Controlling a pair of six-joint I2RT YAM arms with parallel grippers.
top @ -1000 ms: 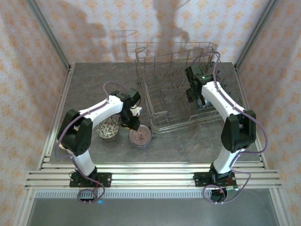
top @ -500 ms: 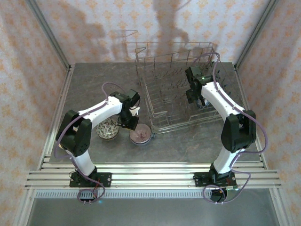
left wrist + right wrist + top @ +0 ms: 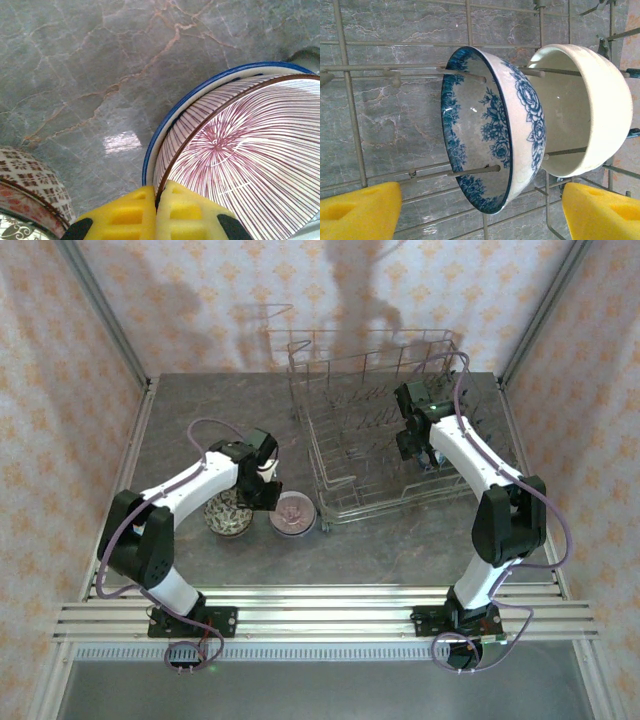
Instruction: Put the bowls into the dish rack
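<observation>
One striped bowl (image 3: 240, 165), rim pinched in the left gripper (image 3: 156, 194), lies beside the dish rack (image 3: 318, 485), toward the counter's (image 3: 400, 545) left edge.

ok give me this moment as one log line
left end effector: shut on pink-striped bowl rim | right end effector: open, over dish rack | racked: blue floral bowl, cream bowl | on table: red-patterned bowl

Setting: robot lab test cell, dressed up as a kitchen.
Evidence: bare alu-extrusion posts (image 3: 102, 315) frame 3 walls of orange-patterned wallpaper panels (image 3: 200, 300). Table (image 3: 400, 540) has a grey marble-look top. Left arm (image 3: 200, 480) & right arm (image 3: 470, 455) are bolted to alu rails (image 3: 320, 615) at the table's near edge.
Kitchen prop: wire dish rack (image 3: 372, 430) toward the table's far-right corner.
</observation>
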